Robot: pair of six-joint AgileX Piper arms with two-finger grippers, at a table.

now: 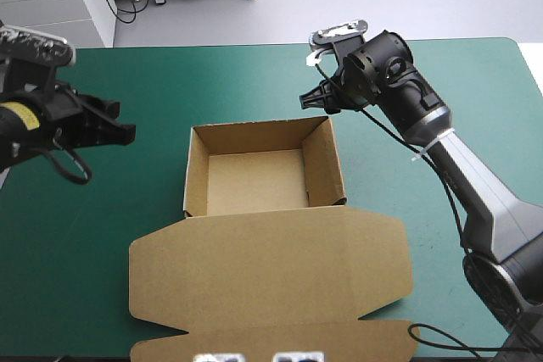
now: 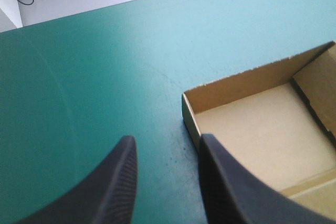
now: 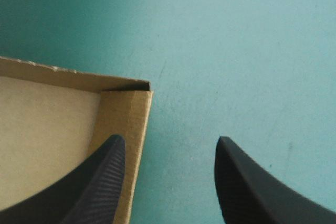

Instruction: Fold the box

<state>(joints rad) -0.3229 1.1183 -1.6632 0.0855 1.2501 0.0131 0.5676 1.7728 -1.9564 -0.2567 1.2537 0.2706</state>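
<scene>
While the box sits on the worktop as an open tray, 4 walls tucked and only the lid left flat, the left gripper and right gripper hover beside it, half open and empty.

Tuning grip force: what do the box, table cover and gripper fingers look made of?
box: brown board, matte, likely cardboard; fold creases and a slightly ragged cut edge show.
table cover: teal-green, smooth, faint sheen, no weave visible; mat or coated sheet, unclear.
fingers: black, finely ribbed faces; probably rubber or plastic, can't tell which.
</scene>
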